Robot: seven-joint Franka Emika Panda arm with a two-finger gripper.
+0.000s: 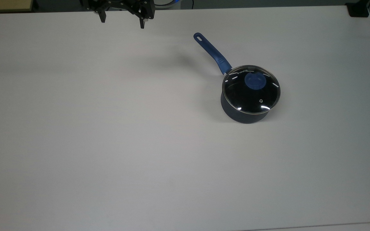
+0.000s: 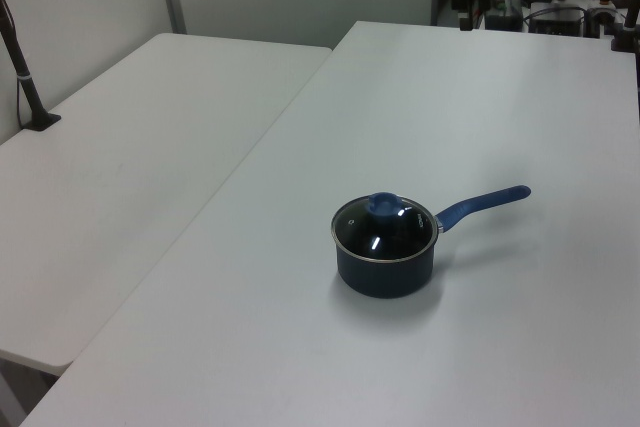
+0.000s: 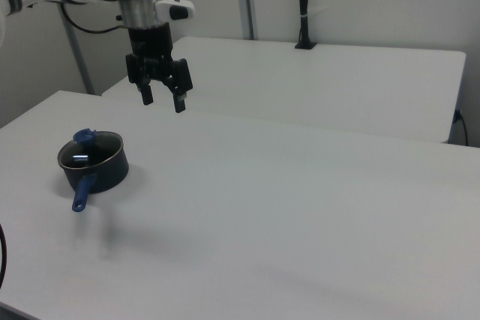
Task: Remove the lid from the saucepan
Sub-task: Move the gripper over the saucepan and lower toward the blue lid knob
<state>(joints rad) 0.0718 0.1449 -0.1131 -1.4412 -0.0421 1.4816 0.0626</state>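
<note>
The lid (image 1: 251, 89) sits flat on the saucepan (image 1: 243, 115), toward the top view's right on the white table (image 1: 108, 144), its blue knob (image 1: 254, 81) at the centre. The gripper (image 3: 161, 99) hangs well apart with fingers spread wide, holding nothing. Best to come straight down over the knob, close squarely on it, and lift vertically so the pan isn't dragged.
</note>
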